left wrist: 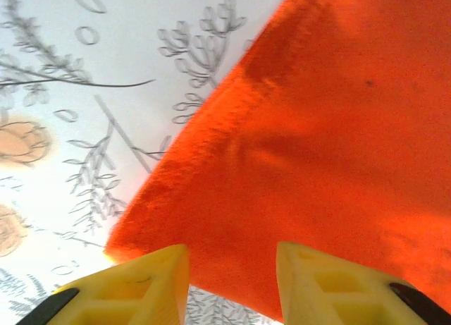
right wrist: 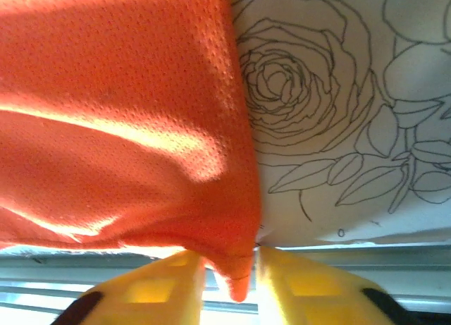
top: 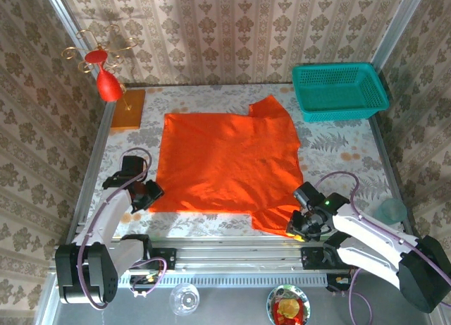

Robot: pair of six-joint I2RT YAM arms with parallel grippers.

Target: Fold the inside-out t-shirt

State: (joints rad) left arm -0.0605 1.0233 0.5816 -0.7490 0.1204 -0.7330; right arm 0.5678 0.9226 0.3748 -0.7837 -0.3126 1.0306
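Note:
The inside-out t-shirt (top: 225,163) lies spread flat on the flower-patterned table, bright orange-red, with one sleeve at the far right and one at the near right. My left gripper (top: 151,194) sits at the shirt's near-left corner. In the left wrist view its yellow fingers (left wrist: 151,283) stand apart, open (left wrist: 232,265), with the cloth's hem (left wrist: 317,127) running just beyond the tips. My right gripper (top: 296,226) is at the near-right sleeve. In the right wrist view it (right wrist: 231,265) is closing on a fold of the mesh cloth (right wrist: 120,127), and a tip of fabric pokes out between the fingers.
A teal basket (top: 340,91) stands at the far right. A red ornament on a gold wire stand (top: 107,82) and a flat orange board (top: 128,108) are at the far left. A clear cup (top: 390,211) sits at the right edge. The metal rail (top: 232,254) runs along the near edge.

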